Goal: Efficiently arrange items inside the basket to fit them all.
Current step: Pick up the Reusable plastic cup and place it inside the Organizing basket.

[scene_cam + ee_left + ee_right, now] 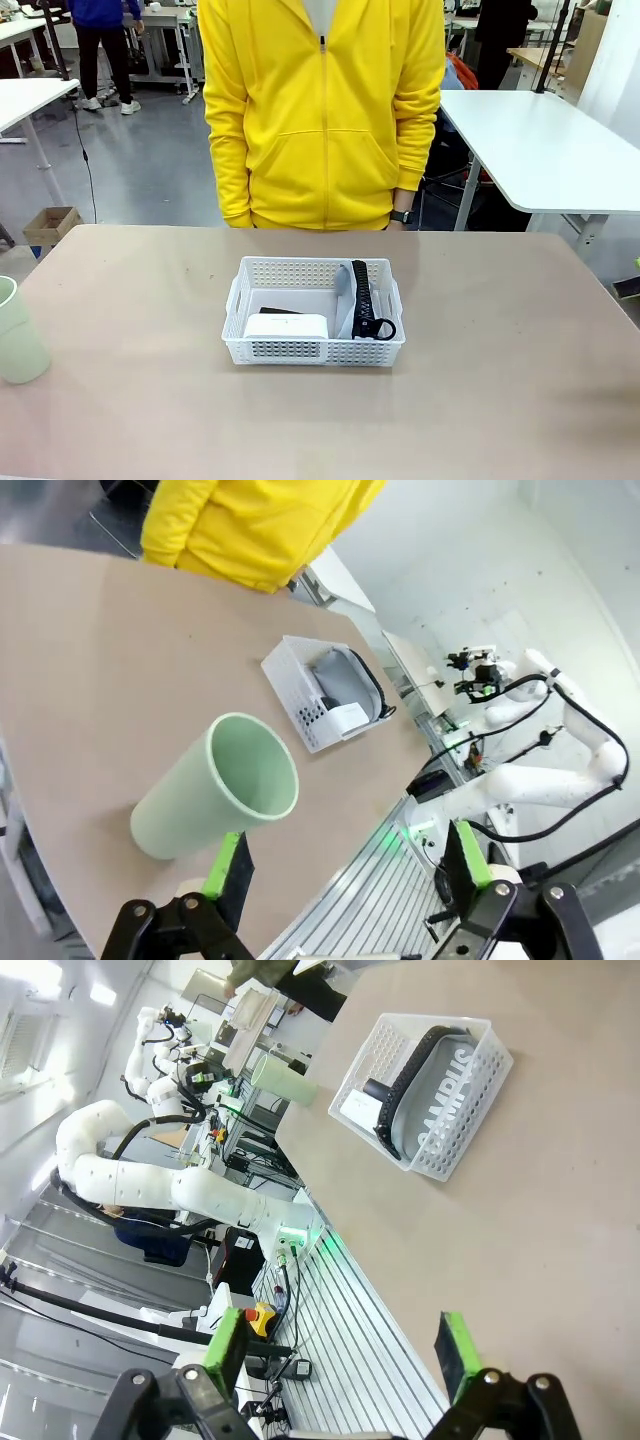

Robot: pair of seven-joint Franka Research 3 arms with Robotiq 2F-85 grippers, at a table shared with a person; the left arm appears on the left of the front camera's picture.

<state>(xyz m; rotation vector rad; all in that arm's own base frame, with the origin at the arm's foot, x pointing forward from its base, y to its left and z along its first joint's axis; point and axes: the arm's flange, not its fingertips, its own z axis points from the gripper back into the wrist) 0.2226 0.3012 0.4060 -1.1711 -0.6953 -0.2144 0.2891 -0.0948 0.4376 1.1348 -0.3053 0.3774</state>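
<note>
The white lattice basket (310, 352) sits mid-table in front of a person in a yellow hoodie. Inside it, a small white box (287, 325) lies at the front left. A thin dark strip of the black stapler (280, 311) shows behind the box. The grey pouch (346, 300) with its black band stands on edge along the right side. The pale green cup (15, 335) stands upright at the table's left edge, outside the basket. My left gripper (348, 865) hangs open just above and beside the cup (215, 785). My right gripper (340, 1350) is open, well away from the basket (470, 1130).
The person stands at the far edge with both hands down, off the table. The tan table (480, 300) is bare around the basket. My left arm (150, 1185) shows beyond the table in the right wrist view. Other white tables stand behind.
</note>
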